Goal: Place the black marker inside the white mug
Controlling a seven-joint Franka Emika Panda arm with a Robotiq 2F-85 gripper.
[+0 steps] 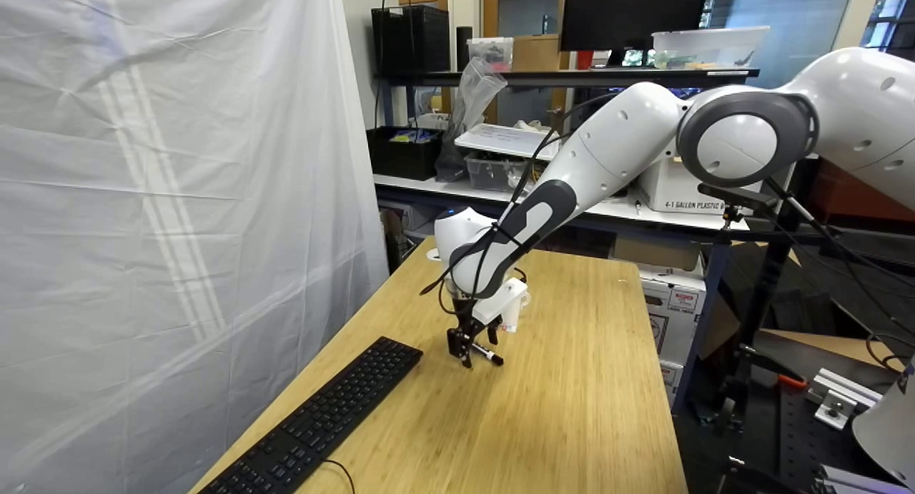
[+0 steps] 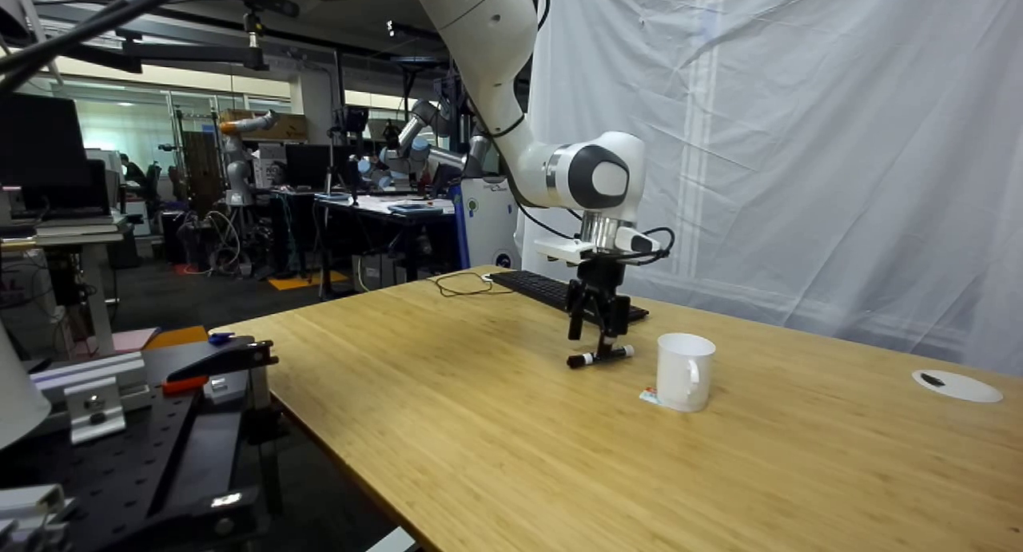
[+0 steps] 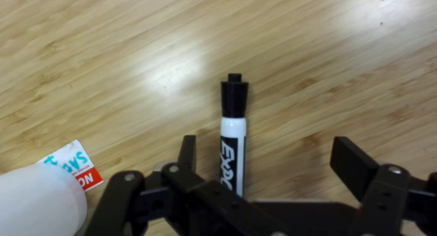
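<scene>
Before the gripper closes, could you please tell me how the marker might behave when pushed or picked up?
The marker would probably stay stiff, as its straight body looks like hard plastic. It lies on its rounded side on the table, so a nudge could roll it. Its slimness suggests little weight.

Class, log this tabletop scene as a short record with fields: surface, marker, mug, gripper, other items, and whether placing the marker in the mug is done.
surface: wooden table
black marker: lying on the table, cap on
white mug: standing upright
gripper: open, straddling the marker, not holding it
keyboard: black, on the table
printed label: partly hidden by the mug in the wrist view
flat white object: round, apart from the mug
task status: not done, marker outside the mug
</scene>
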